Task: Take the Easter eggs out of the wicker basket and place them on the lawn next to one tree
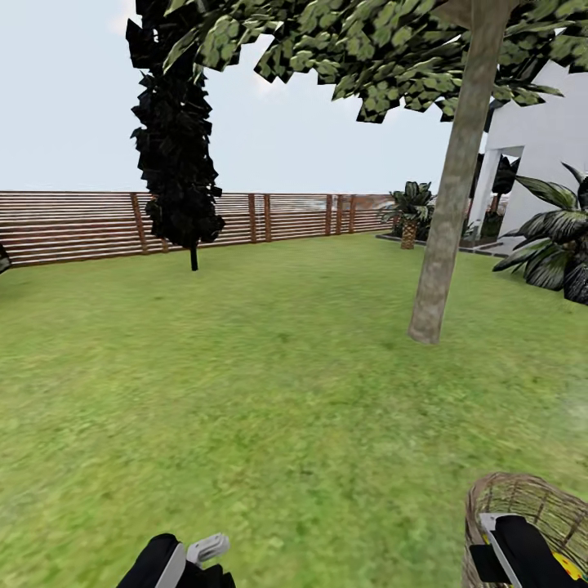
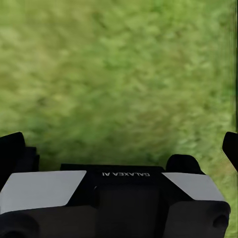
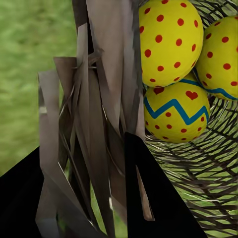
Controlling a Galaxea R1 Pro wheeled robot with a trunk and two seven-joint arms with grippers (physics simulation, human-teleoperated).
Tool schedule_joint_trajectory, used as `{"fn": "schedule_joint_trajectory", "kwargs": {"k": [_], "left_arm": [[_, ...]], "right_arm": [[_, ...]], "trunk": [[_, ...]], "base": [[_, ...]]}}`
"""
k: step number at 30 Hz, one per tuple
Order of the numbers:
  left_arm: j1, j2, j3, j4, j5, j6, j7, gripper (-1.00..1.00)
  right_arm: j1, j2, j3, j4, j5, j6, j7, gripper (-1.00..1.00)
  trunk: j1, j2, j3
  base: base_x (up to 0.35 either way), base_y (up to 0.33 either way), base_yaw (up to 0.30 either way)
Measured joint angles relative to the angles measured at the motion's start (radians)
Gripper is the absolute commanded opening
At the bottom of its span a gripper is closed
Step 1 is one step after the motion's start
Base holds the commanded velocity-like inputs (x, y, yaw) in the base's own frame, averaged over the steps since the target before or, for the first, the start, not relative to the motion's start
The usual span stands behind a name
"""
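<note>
Mottled green lawn runs to a brown slatted fence. The tree rises beyond the wicker basket, where my right gripper dips; three Easter eggs lie inside. I cannot tell its grip. My left gripper hangs spread over grass.

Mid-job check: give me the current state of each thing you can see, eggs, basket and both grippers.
Easter eggs: all three in the basket, bunched together.
Wicker basket: the right arm reaching into it.
Right gripper: at the basket wall, short of the eggs; whether it has closed on the wall cannot be told.
Left gripper: open, empty, over bare grass.
Tree: standing beyond the basket, no eggs at its foot.
</note>
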Motion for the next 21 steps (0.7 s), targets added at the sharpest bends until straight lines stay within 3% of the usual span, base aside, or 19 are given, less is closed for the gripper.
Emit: {"fn": "schedule_joint_trajectory", "kwargs": {"k": [21], "left_arm": [[0.0, 0.001, 0.0, 0.0, 0.0, 0.0, 0.0, 1.0]], "right_arm": [[0.0, 0.0, -0.002, 0.0, 0.003, 0.0, 0.0, -1.0]], "trunk": [[0.0, 0.0, -0.002]], "base": [[0.343, -0.084, -0.168]]}}
